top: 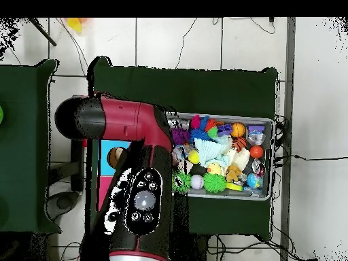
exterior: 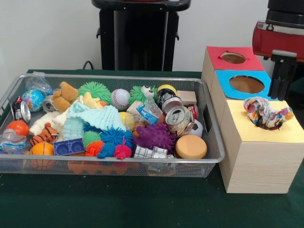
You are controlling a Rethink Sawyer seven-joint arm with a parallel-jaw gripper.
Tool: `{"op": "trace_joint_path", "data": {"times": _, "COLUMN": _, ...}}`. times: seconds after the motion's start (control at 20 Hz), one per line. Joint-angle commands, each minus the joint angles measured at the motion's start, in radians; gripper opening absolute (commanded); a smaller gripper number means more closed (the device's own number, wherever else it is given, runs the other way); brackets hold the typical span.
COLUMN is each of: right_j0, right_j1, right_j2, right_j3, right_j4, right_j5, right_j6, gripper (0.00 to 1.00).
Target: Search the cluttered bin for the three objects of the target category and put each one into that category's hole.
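A dotted fabric piece (exterior: 266,113) sits bunched in the yellow-surround hole (exterior: 262,124) at the right of the front view, its folds standing proud of the box top rather than dropped through. It lies directly below and slightly left of the gripper (exterior: 281,85), which hangs at the upper right of the frame just above the cloth and apart from it. The dark fingers point down, pressed together; they pinch nothing visible. The bundle has no clear long axis, being a rounded wad a little wider than tall.

Judging from this, one object is at the hole but not fully in, so a downward push or a fresh search would follow.

The yellow-topped wooden box (exterior: 259,161) stands nearest the camera in a row, with the blue-surround hole (exterior: 246,84) and the red-surround hole (exterior: 233,58) behind it. To the left, just beside the boxes, the wire mesh bin (exterior: 214,142) holds spiky balls, cans, plush toys and a mint knitted cloth (exterior: 97,118); no other dotted fabric shows among them. In the overhead view the arm (top: 139,177) covers the yellow-topped box and parts of the other two. Everything rests on a dark green table cover (exterior: 118,204).
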Motion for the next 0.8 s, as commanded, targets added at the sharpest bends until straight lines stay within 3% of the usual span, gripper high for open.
{"op": "trace_joint_path", "data": {"times": 0.05, "right_j0": -0.029, "right_j1": 0.042, "right_j2": 0.088, "right_j3": 0.122, "right_j4": -0.034, "right_j5": -0.039, "right_j6": 0.067, "gripper": 0.00}}
{"op": "trace_joint_path", "data": {"times": 0.8, "right_j0": -0.031, "right_j1": 0.069, "right_j2": 0.105, "right_j3": 0.143, "right_j4": -0.049, "right_j5": -0.126, "right_j6": 0.061, "gripper": 0.00}}
